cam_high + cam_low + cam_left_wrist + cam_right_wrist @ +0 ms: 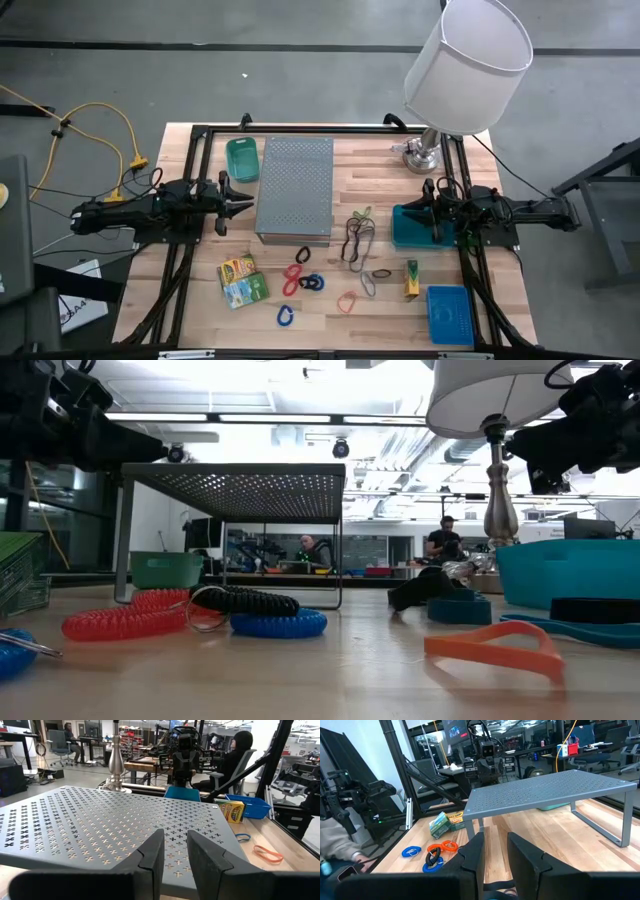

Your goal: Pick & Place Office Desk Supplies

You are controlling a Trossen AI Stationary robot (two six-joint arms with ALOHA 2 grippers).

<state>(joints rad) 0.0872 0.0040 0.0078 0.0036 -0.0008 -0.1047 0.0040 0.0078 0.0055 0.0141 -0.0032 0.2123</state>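
The office desk supplies lie loose on the near half of the wooden table. Two yellow-green packets (pixel 240 280) are at the left. Red (pixel 293 275), black (pixel 304 256) and blue (pixel 312 283) coil loops lie in the middle, with another blue loop (pixel 285 316) nearer the front. Dark rubber bands (pixel 358 240), a green band (pixel 360 213) and an orange band (pixel 346 302) lie to their right. My left gripper (pixel 247 197) hovers level at the left of the grey shelf, open and empty. My right gripper (pixel 428 206) hovers level above the teal bin, open and empty.
A grey perforated shelf (pixel 294 190) stands mid-table on its legs. A green tray (pixel 241 158) lies at the far left and a teal bin (pixel 410 232) at the right. A blue basket (pixel 449 313) and a small crayon box (pixel 411 278) sit near right. A lamp (pixel 465 65) stands far right. People sit beyond the table.
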